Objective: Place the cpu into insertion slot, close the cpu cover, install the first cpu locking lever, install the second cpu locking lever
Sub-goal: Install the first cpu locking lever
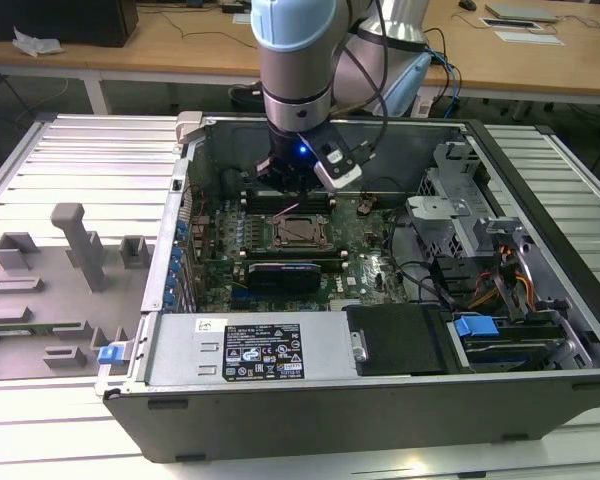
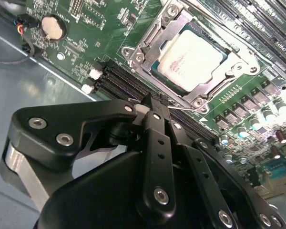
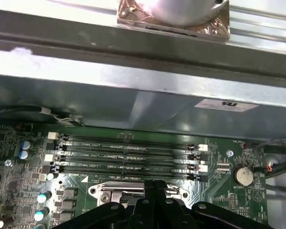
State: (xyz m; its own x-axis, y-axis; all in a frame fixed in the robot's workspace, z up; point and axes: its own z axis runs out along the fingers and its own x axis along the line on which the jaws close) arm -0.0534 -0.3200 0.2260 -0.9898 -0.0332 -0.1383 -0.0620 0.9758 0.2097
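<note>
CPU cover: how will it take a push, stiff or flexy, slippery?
Probably springy rather than rigid: the cpu cover is a thin metal frame with a large window. Likely slippery, since its bare surface shines. It seems folded down flat around the cpu, so a downward push should meet firm backing.

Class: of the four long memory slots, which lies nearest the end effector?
The slot bordering the socket's silvery frame, beside the end effector; the other three lie beyond.
</note>
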